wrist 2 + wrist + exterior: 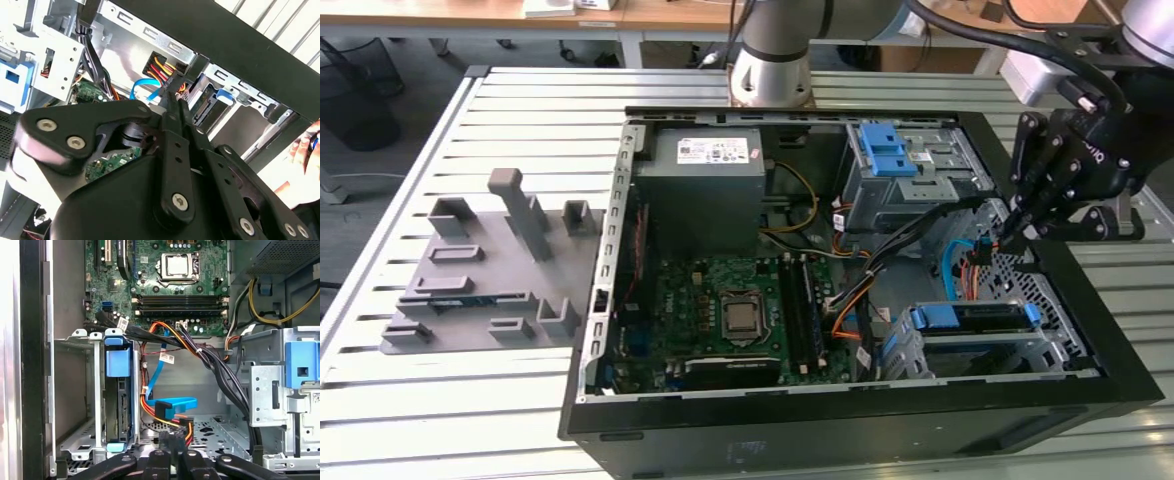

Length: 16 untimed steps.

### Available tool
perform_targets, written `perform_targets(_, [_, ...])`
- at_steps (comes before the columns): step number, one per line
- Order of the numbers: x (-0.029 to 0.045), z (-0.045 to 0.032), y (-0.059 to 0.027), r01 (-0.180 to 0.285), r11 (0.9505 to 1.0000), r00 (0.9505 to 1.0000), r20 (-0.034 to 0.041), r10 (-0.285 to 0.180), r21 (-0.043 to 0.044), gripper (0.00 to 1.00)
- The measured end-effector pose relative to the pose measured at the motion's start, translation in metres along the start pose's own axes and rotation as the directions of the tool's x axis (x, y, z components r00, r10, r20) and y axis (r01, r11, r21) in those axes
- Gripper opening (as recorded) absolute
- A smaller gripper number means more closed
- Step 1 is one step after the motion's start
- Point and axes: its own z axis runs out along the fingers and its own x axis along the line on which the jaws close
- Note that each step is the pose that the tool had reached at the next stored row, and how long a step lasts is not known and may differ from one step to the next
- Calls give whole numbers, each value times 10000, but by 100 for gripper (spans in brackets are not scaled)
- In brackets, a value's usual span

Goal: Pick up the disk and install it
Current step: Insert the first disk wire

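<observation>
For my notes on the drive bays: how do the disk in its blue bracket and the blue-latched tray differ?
The disk shows a narrow dark edge between blue bracket ends; the blue-latched tray shows blue latches on grey metal. In the exterior view the disk sits low at the right; the tray sits higher. Both lie inside the open case.

Arm (781, 50) rises from the far edge of the counter (467, 400). Pincer (1018, 238) points downward at the exterior view's right, fingertips (172, 107) closed together.

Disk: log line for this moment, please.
disk: seated in drive cage | gripper: at wired connector beside cage | grip: unclear
</observation>
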Motion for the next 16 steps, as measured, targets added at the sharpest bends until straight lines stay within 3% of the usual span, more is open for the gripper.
perform_targets(1, [-15,2,-1,-16,10000,10000,-12,16,-1,19])
perform_targets(4, [-51,12,-13,-50,10000,10000,-66,50,-7,19])
perform_targets(7, [-65,21,-18,-68,10000,9995,-299,68,4,19])
perform_targets(9, [-82,28,-20,-70,10000,9992,-396,71,8,20])
perform_targets(10, [-98,33,-21,-71,10000,9991,-413,71,6,27])
perform_targets(14, [-171,52,-20,-80,10000,9991,-427,80,3,27])
perform_targets(15, [-184,56,-21,-81,10000,9988,-482,81,6,27])
perform_targets(16, [-195,60,-21,-82,10000,9982,-588,83,11,27])
